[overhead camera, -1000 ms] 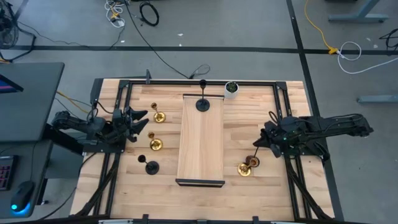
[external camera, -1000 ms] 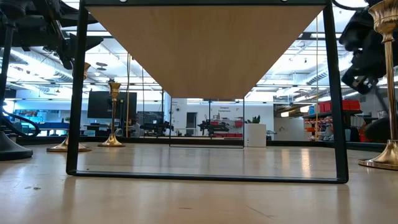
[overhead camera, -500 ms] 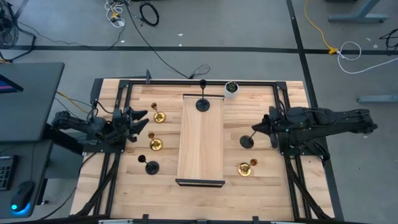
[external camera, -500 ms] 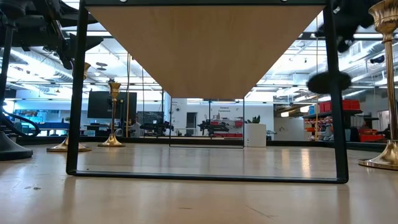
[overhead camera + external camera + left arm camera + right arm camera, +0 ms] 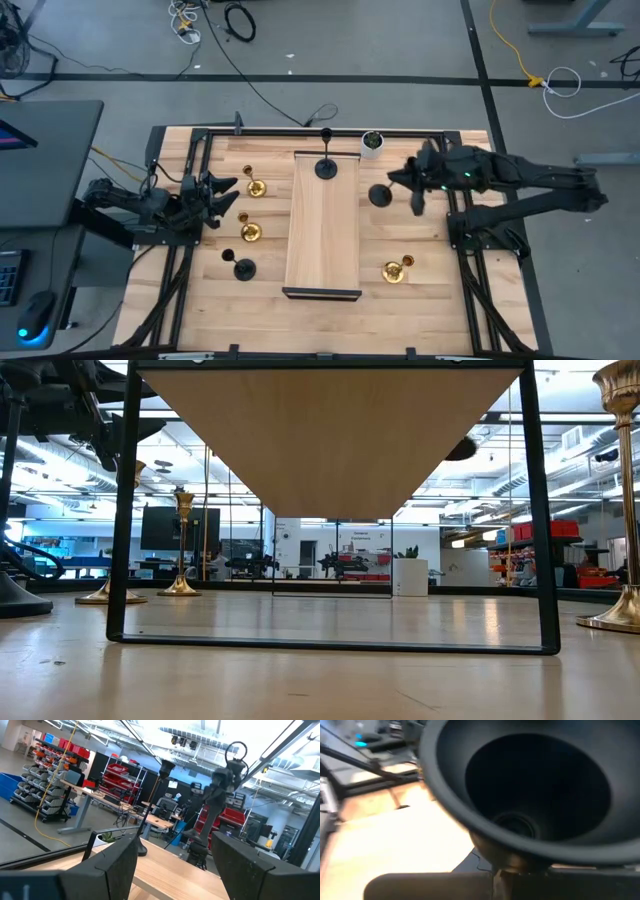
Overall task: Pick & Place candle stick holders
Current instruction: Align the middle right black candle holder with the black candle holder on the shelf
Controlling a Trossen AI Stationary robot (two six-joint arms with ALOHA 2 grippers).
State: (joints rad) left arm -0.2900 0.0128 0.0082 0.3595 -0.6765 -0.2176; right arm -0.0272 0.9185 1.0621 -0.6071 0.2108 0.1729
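My right gripper (image 5: 408, 180) is shut on a matte black candle stick holder. Its round base (image 5: 380, 195) hangs in the air between the gripper and the raised wooden shelf (image 5: 323, 240). Its cup fills the right wrist view (image 5: 535, 785). Another black holder (image 5: 326, 168) stands on its base at the shelf's far end. Two brass holders (image 5: 256, 186) (image 5: 250, 232) and a black one (image 5: 243, 268) stand left of the shelf. A brass one (image 5: 394, 271) stands at the near right. My left gripper (image 5: 225, 190) waits open at the left. My right gripper pinches the black holder between its two fingers just under the cup (image 5: 506, 864). The fingers come slanting from the table's right. The holder is lifted clear and tilted, with its base (image 5: 462, 448) lower and toward the shelf.
A small white pot with a green plant (image 5: 372, 144) stands at the far edge, right of the shelf. The shelf rests on a thin black frame (image 5: 532, 510). A black frame (image 5: 448, 140) also runs round the table. Bare wood lies between the shelf and the right arm.
My right gripper has carried the black holder up and away from the brass holder at the near right. It has gone toward the table's far edge and left, toward the shelf. The holder stays tilted in the hold with its base leading.
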